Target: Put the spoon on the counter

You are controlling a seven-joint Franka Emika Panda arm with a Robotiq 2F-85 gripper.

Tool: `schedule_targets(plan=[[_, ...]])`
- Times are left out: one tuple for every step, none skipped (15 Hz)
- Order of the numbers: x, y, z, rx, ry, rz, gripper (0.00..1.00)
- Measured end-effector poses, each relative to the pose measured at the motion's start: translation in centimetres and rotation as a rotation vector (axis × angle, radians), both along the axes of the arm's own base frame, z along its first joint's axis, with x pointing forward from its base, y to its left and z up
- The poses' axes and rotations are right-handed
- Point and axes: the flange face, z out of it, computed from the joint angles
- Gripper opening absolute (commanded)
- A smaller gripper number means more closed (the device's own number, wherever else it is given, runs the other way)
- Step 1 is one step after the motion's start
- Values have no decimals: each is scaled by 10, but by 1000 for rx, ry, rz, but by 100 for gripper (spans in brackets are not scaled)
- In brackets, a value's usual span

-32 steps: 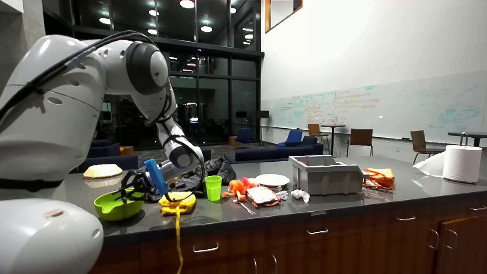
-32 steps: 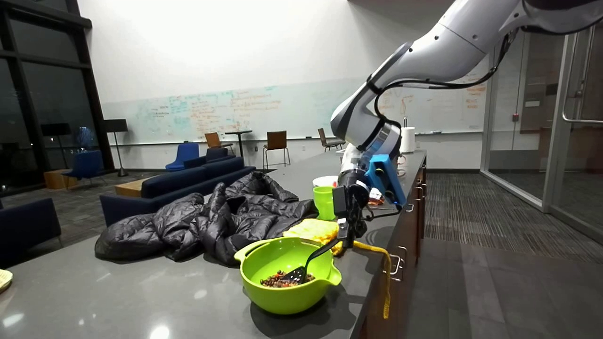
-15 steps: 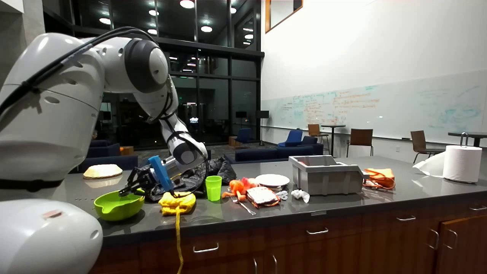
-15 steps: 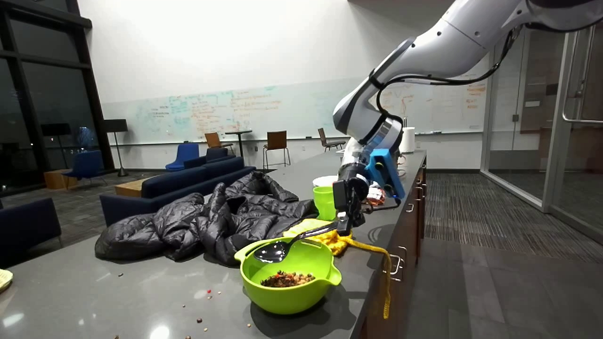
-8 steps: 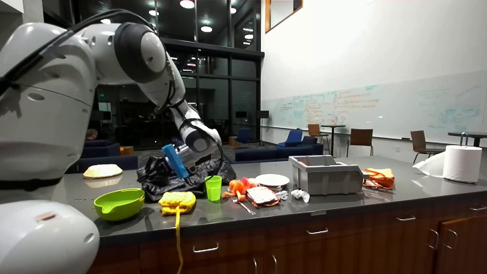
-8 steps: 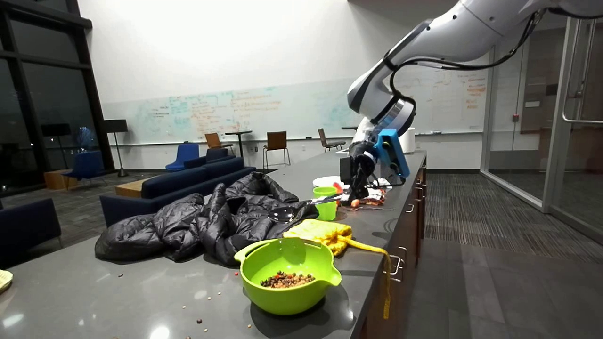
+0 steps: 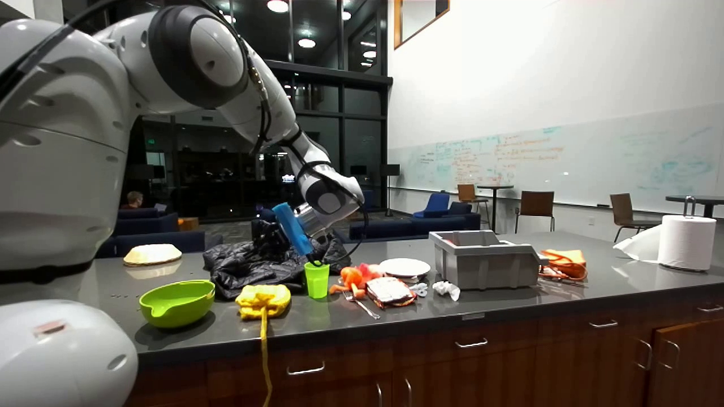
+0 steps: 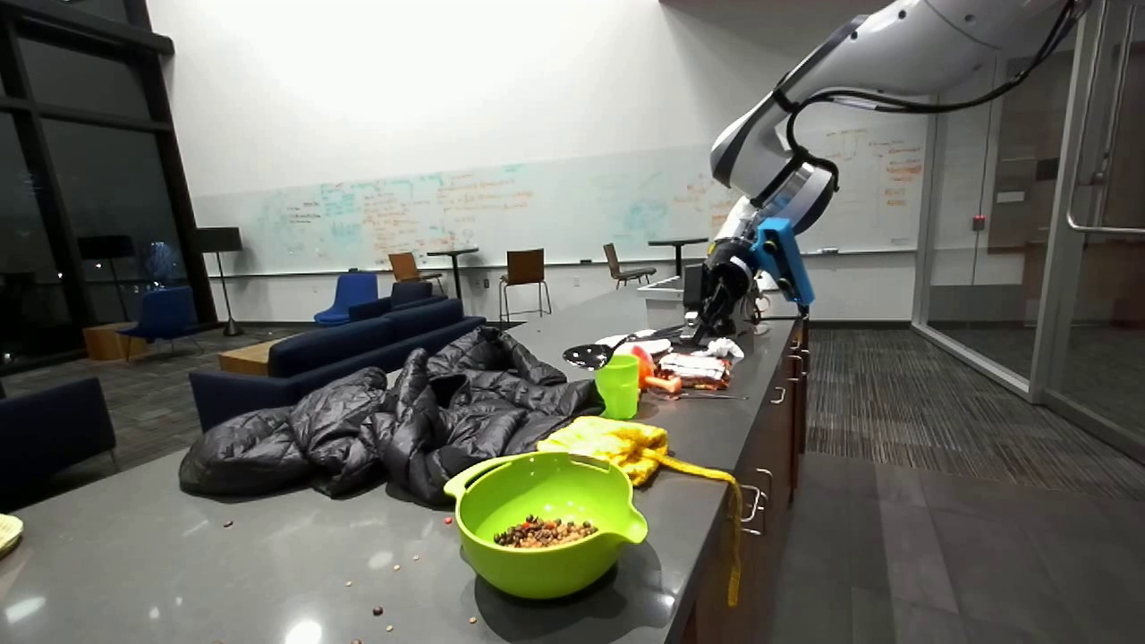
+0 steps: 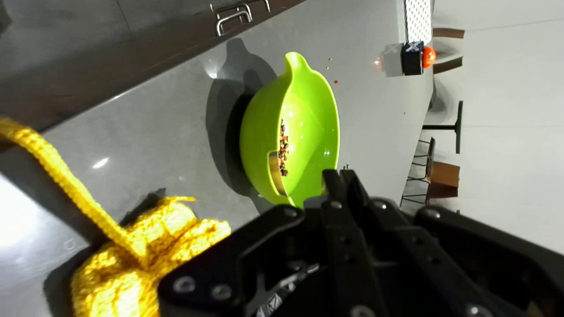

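Spoon (image 8: 588, 357), aloft right of centre in an exterior view, above smooth, shiny dark-grey countertop (image 8: 295, 555); quilted puffer jacket (image 8: 402, 429) and green tumbler (image 8: 617, 389) lower in frame. Spoon glossy black, rounded scoop, slim handle. Scoop end points left, dipping a little; long axis nearly level. Gripper (image 9: 339, 174) clenched on the handle, tips close together in the wrist view.

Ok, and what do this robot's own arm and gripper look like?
The arm has rounded white shells, a dark grey ring around one pale joint cap, and a small pinkish patch. Black cables run along it, held by black straps. A bright blue block sits near the gripper, which is black, made of linked bars with silvery screw heads.
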Motion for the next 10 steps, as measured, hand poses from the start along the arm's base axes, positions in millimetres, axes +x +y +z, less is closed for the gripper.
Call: schedule_targets(plan=[[1,-11,-1,-1,0,-19,1],[2,-22,-3,-2,1,-37,1],[2,-31,-5,-3,3,-53,1],[2,-40,-7,-1,6,-69,1],[1,-48,-10,4,9,-85,1],[0,-55,-14,9,12,-98,1],[-1,-62,-19,13,17,-111,1],[-3,-68,-24,19,21,-121,1],[-4,-73,-29,25,25,-131,1],[-5,-77,-34,33,29,-140,1]])
